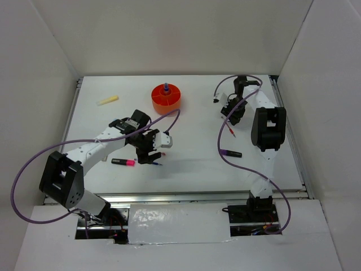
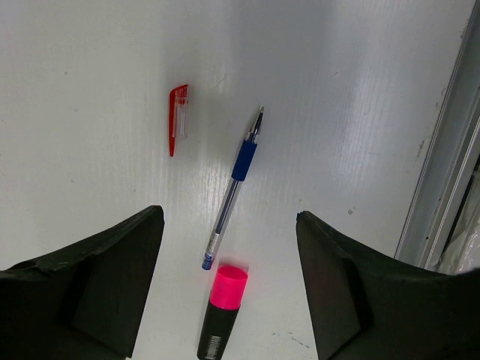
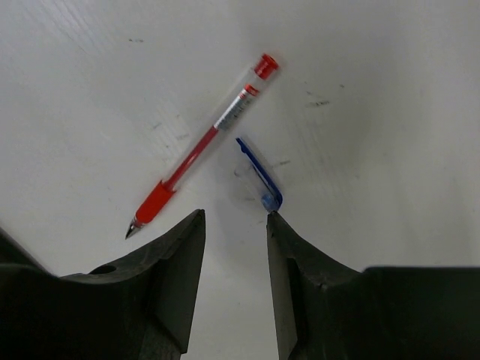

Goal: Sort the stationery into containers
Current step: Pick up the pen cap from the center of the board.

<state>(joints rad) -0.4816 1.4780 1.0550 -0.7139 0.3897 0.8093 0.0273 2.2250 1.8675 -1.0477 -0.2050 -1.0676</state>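
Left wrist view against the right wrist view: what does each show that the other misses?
Only the left wrist view: an uncapped blue pen, a loose red cap beside it, the pink-black highlighter just off the pen's back end, and a metal rail at the right edge. Only the right wrist view: a red pen with its tip bare and a loose blue cap close beside it. Both: the white table and an open, empty pincer, the left pincer gaping wider than the right pincer.
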